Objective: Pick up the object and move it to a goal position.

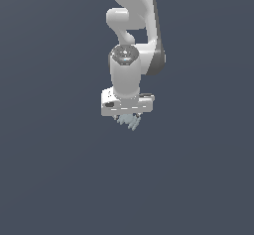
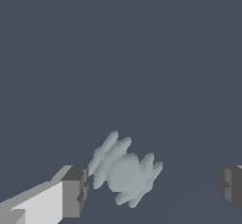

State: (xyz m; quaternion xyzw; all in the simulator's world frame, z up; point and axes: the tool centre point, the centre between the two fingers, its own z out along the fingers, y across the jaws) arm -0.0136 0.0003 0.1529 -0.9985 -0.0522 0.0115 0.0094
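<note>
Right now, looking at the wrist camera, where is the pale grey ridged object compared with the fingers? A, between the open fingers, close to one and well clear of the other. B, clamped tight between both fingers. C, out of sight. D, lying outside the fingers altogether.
A: in the wrist view the pale ridged object sits in the gap of the open gripper, near one finger, with a wide space to the other.

Flat, even simulator light is washing both views, leaving the dark backdrop shadowless and free of glare. Between the fingers, the pale object is rendering soft and hazy-edged.
</note>
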